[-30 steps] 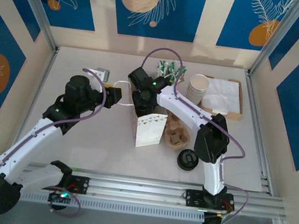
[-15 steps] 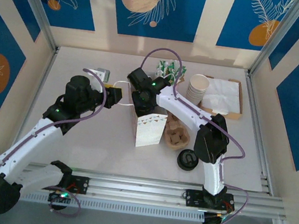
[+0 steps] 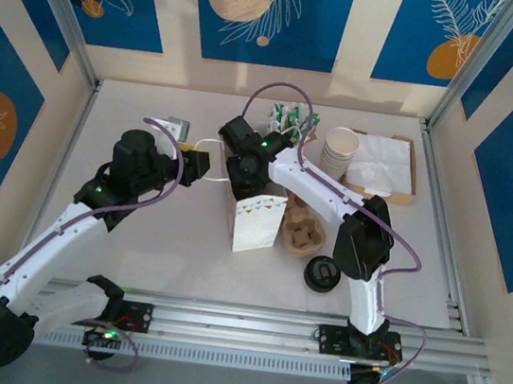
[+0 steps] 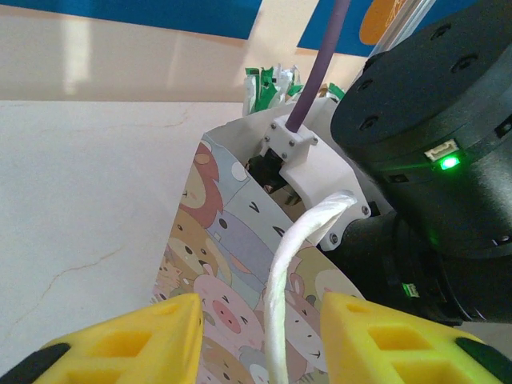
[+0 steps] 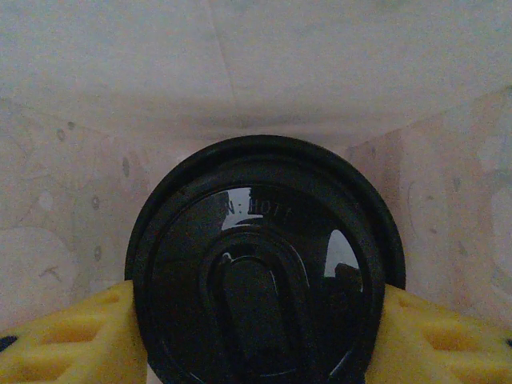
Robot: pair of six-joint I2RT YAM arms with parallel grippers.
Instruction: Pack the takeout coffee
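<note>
The takeout coffee [image 5: 264, 264], a cup seen from above by its round black sip lid, sits between the yellow fingers [image 5: 72, 340] of my right gripper [image 5: 260, 324], which is shut on its sides. Pale paper walls surround the cup. From above, my right gripper [image 3: 244, 179] reaches down into the mouth of an upright paper bag [image 3: 257, 223]. The bag [image 4: 212, 240] carries cartoon animal prints. Its white handle [image 4: 298, 244] runs between the fingers of my left gripper [image 4: 260, 320], which stand apart with a gap on each side. My left gripper [image 3: 200, 161] hangs just left of the bag.
A brown cup carrier [image 3: 305, 229] lies right of the bag, with a low black lid stack [image 3: 321, 274] in front of it. Pale unlidded cups [image 3: 341, 149], a napkin tray [image 3: 410, 175] and green packets [image 3: 291, 119] stand at the back.
</note>
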